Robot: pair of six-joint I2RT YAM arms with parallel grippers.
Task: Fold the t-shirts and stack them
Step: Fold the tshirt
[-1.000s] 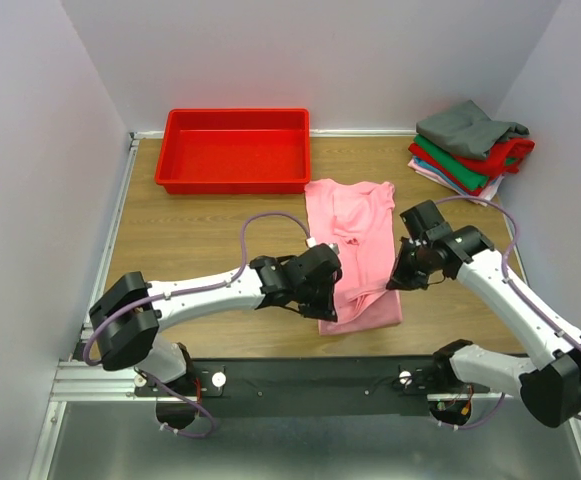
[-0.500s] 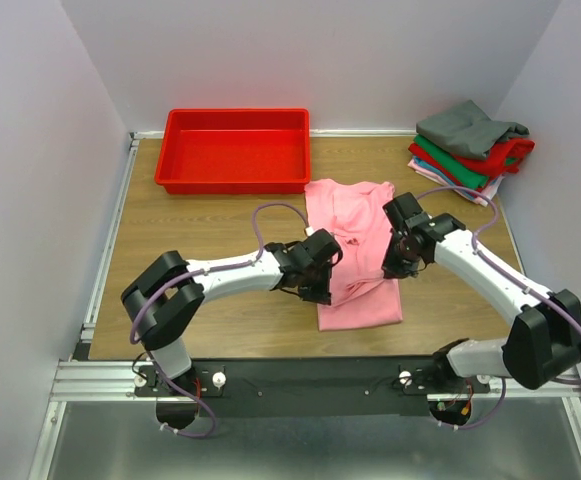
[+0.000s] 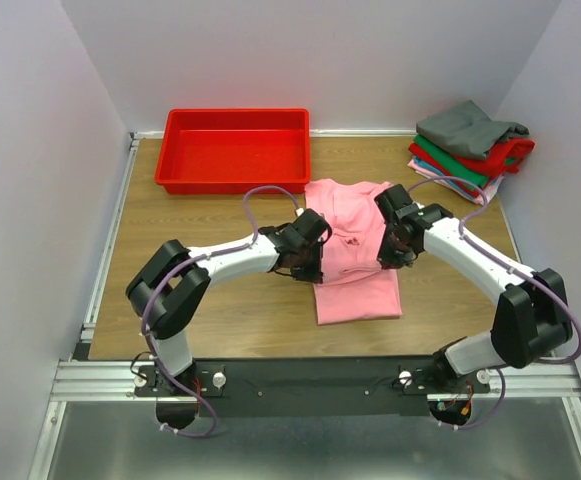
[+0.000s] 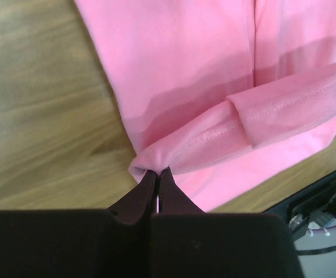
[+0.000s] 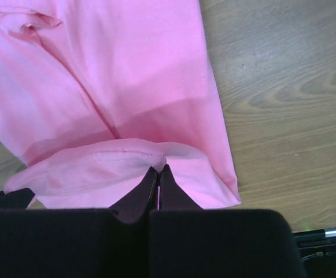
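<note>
A light pink t-shirt [image 3: 355, 250] lies lengthwise on the wooden table, folded narrow, its bottom hem lifted and carried up over the body. My left gripper [image 3: 315, 268] is shut on the hem's left corner, seen pinched at the tips in the left wrist view [image 4: 158, 172]. My right gripper [image 3: 390, 258] is shut on the hem's right corner [image 5: 158, 169]. The stitched hem [image 5: 98, 162] hangs between both grippers above the lower layer of the pink t-shirt [image 4: 173, 52]. A stack of folded t-shirts [image 3: 470, 150], grey on top over red and green, sits at the back right.
A red plastic tray [image 3: 235, 150] stands at the back, left of centre. White walls close in the table on three sides. The black base rail [image 3: 310, 385] runs along the near edge.
Both grippers have carried the hem away from the near edge toward the shirt's collar, drawing closer to the middle of the shirt. Both stay shut on the cloth.
</note>
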